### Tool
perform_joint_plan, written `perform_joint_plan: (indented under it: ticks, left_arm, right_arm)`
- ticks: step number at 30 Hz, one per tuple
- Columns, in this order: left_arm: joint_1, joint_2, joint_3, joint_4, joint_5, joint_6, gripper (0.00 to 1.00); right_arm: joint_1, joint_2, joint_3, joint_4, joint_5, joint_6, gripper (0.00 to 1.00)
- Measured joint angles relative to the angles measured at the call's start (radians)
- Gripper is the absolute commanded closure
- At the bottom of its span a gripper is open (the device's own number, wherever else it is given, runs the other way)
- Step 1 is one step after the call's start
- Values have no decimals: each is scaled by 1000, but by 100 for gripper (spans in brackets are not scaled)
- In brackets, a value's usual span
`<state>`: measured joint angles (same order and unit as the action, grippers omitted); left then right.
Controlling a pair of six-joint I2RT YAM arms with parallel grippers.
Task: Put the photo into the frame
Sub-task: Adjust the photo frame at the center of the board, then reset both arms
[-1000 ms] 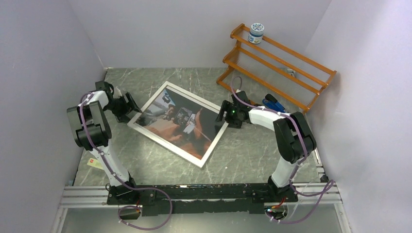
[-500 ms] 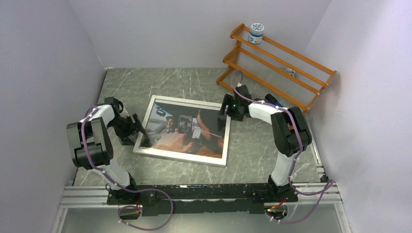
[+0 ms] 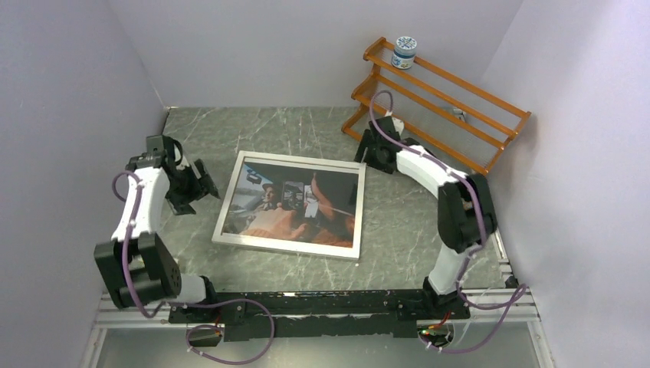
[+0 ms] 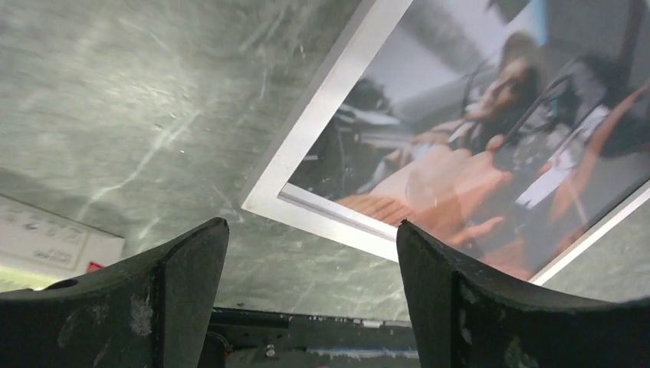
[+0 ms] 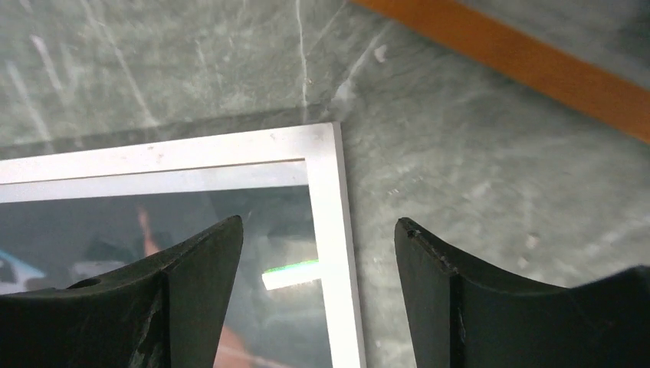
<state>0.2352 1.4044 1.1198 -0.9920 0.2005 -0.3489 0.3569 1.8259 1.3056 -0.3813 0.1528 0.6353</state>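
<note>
- The frame [image 3: 285,247] lies flat at the centre of the bench [image 3: 406,230], with the photo [image 3: 295,203] face up inside.
- The left fingers [image 4: 169,291] gape empty at its 9 o'clock.
- The right fingers [image 5: 192,284] gape empty over its 2 o'clock corner.

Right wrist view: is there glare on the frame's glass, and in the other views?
Right wrist: yes, a small bright streak reflects on the pane of the frame. Left wrist: faint dark reflections lie over the photo. Top external: even light, no clear glare.
</note>
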Motion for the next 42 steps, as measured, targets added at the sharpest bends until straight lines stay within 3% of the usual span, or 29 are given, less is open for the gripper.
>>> perform_joint_plan:
  ticks: [7, 14, 27, 32, 42]
  left_arm:
    - [1, -302, 110, 17, -67, -4, 6]
    - [-4, -514, 173, -6, -102, 0, 6]
    - [-11, -740, 256, -183, -165, -47, 6]
    - [-10, -749, 392, -315, -160, -84, 6]
    - [-11, -823, 469, -544, -175, -120, 6]
  right_arm:
    - [8, -391, -90, -45, 136, 4, 25]
    - [17, -712, -193, -123, 222, 23, 25]
    - [17, -858, -158, -573, 389, 84, 24]
    - [17, -899, -144, -658, 332, 84, 24]
    - [17, -994, 3, -732, 195, 27, 19]
